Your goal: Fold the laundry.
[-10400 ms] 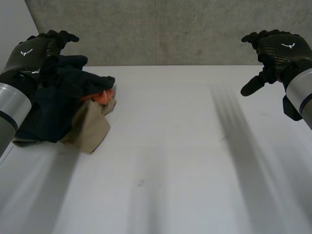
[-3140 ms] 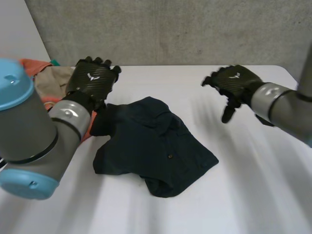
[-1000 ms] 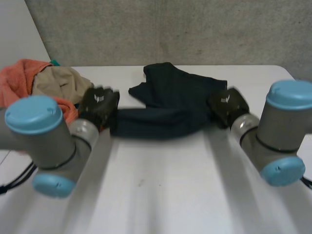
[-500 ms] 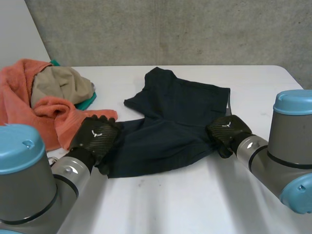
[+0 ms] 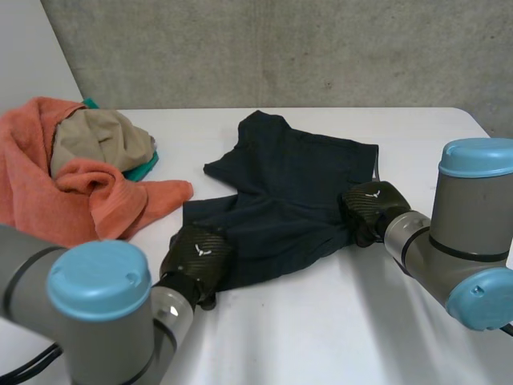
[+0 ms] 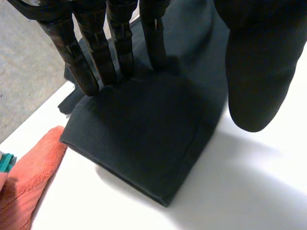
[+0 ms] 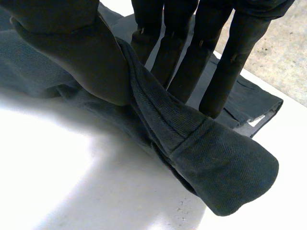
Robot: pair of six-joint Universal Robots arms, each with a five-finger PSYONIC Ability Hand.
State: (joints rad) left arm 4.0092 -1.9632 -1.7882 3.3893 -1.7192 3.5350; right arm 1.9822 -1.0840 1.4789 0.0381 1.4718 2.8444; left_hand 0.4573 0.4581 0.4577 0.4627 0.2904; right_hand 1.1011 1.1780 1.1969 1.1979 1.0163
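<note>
Pinning dark shorts (image 5: 288,184) mid-table, both hands on.
L hand (image 5: 196,255): fingers straight, pressed flat on near-left leg hem, thumb spread clear over white table (image 5: 321,337). R hand (image 5: 373,207): pinching a raised fold at shorts' right edge betw. thumb & fingers. Orange towel (image 5: 48,192) + beige garment (image 5: 100,140) piled far left.

L hand (image 5: 199,255), R hand (image 5: 373,204) black; caps (image 5: 477,156) lt-blue.

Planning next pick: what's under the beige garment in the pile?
A teal cloth beneath the beige garment; a teal edge peeks out beside it. The rest of the teal piece is covered.
</note>
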